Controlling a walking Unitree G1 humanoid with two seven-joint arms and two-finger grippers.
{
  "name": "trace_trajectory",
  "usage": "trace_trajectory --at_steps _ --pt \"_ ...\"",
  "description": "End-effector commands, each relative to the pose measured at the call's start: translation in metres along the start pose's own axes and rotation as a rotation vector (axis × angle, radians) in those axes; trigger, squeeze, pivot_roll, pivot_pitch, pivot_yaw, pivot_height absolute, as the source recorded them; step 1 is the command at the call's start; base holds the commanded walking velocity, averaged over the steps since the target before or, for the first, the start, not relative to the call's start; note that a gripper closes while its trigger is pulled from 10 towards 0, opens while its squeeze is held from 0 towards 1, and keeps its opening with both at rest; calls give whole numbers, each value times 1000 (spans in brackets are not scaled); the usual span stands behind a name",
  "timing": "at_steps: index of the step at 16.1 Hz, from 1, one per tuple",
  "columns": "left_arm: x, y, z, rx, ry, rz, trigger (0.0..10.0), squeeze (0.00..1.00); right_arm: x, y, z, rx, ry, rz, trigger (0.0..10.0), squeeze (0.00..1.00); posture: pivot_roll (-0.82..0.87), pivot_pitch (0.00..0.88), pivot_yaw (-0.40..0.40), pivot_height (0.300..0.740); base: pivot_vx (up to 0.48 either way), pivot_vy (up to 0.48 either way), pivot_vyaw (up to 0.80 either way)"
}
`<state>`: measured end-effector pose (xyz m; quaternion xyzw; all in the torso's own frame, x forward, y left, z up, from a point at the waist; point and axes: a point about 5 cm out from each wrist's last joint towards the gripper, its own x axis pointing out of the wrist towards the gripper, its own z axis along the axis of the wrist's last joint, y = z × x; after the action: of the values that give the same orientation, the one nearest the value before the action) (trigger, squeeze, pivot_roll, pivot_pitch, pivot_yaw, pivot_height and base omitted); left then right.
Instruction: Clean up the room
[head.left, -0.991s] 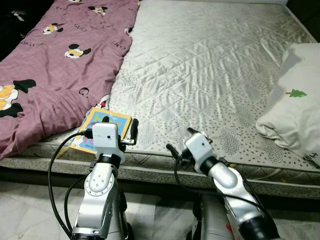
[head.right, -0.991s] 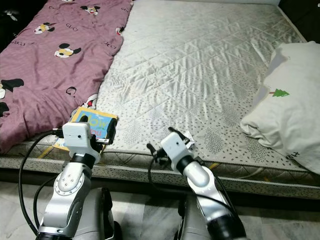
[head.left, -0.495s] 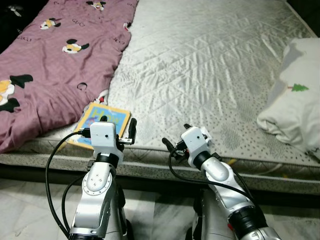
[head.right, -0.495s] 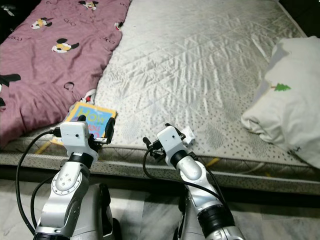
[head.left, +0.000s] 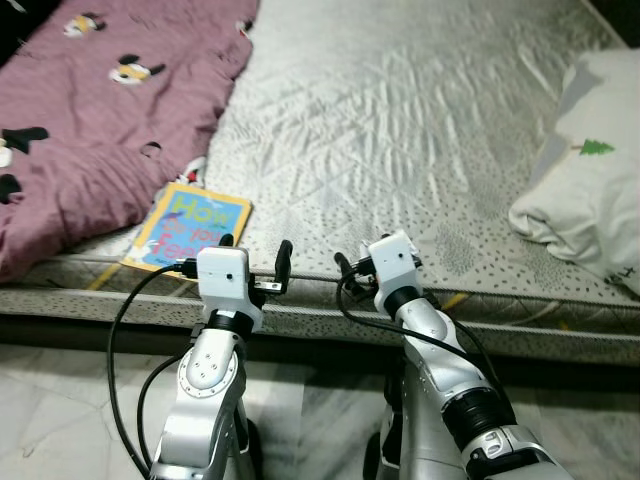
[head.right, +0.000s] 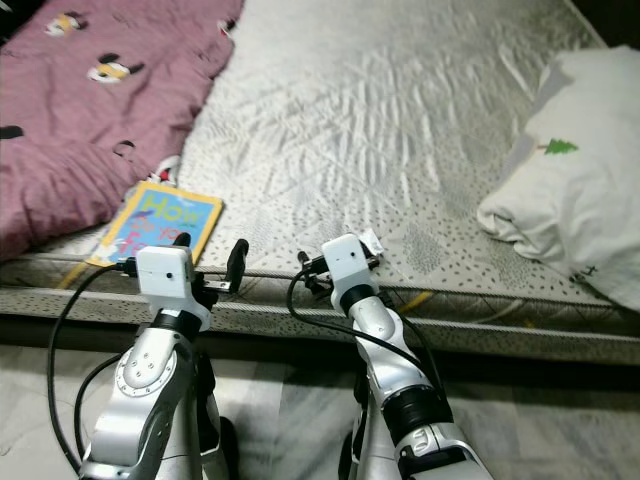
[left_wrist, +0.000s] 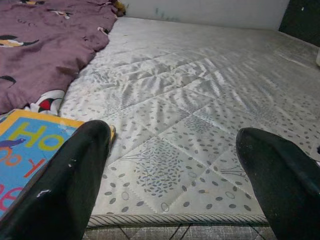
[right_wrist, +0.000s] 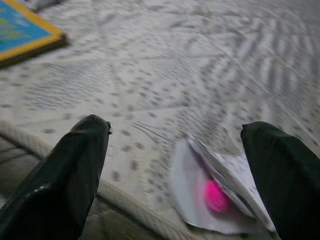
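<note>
- Left eye view, lower left: book (head.left: 188, 226) lies flat at the mattress (head.left: 400, 120) edge, stiff and light; left gripper (head.left: 256, 265) spread wide, empty.
- Centre: right gripper (right_wrist: 180, 165) gaping over a flimsy white wrapper (right_wrist: 220, 200), best pinched by its raised edge.
- Camera's now closer, bed edge nearer.

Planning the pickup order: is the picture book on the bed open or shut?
Shut. The picture book lies flat on the mattress near the front edge, front cover up, beside the purple blanket; no inner pages show.
</note>
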<state>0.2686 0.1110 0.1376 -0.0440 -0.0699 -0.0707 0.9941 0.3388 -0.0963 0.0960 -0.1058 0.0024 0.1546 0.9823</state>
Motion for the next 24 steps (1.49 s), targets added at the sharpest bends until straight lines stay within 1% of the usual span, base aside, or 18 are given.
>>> trace_trajectory --at_steps 1,3,4,5,6,7,9,10,12,13,14,16,18,20,23,24 --pt "-9 -3 -5 -26 42 -3 10000 0 2 0 -1 6 -1 -26 10000 0 75 297 -24 531 0 0 0" --pt "-19 -9 -8 -19 63 -34 10000 0 4 -2 -2 12 4 -46 10000 0 83 322 -21 531 0 0 0" --pt "-23 -11 -8 -15 73 -39 10000 0 8 -7 0 5 6 -67 10000 0 89 328 -21 531 0 0 0" --pt "-22 -10 -7 -20 76 -33 10000 0 10 -9 3 6 -3 -73 10000 0 94 333 -23 531 0 0 0" --pt "-22 -10 -6 -33 83 -34 10000 0 12 -12 6 -18 -18 -85 10000 0 98 337 -24 531 0 0 0" --pt "-24 -15 -3 -29 79 -63 10000 0 16 -17 8 -34 -11 -117 10000 0 102 342 -30 531 0 0 0" --pt "-24 -15 -2 -25 79 -58 10000 0 22 -22 12 -77 0 -146 10000 0 104 340 -37 531 0 0 0" --pt "-23 -13 -2 -22 79 -46 10000 0 23 -29 12 -76 22 -187 10000 0 104 337 -40 531 0 0 0" --pt "-20 -7 -1 -13 72 -18 10000 0 23 -41 5 -111 105 -252 10000 0 107 317 -52 531 0 0 0" --pt "-18 -5 0 -10 67 -13 10000 0 21 -44 0 -122 143 -267 7882 0 107 311 -56 531 0 0 0" --pt "-17 -4 2 -4 60 -10 10000 0 19 -48 -7 -141 199 -278 0 0 106 301 -63 531 0 0 0" --pt "-13 1 2 2 53 6 10000 0 14 -53 -17 -139 263 -275 0 0 98 283 -65 531 0 0 0" --pt "-10 2 1 -1 55 6 10000 0 9 -58 -26 -97 321 -287 0 0 95 267 -61 531 0 0 0" --pt "-5 -1 2 -1 46 -24 10000 0 3 -60 -37 -18 378 -308 0 0 97 246 -56 531 0 0 0" --pt "5 2 4 9 28 -28 10000 0 3 -54 -40 35 390 -309 0 0 94 210 -39 531 0 0 0" --pt "8 3 5 13 20 -32 10000 0 3 -54 -40 73 389 -318 0 0 90 200 -35 531 0 0 0"
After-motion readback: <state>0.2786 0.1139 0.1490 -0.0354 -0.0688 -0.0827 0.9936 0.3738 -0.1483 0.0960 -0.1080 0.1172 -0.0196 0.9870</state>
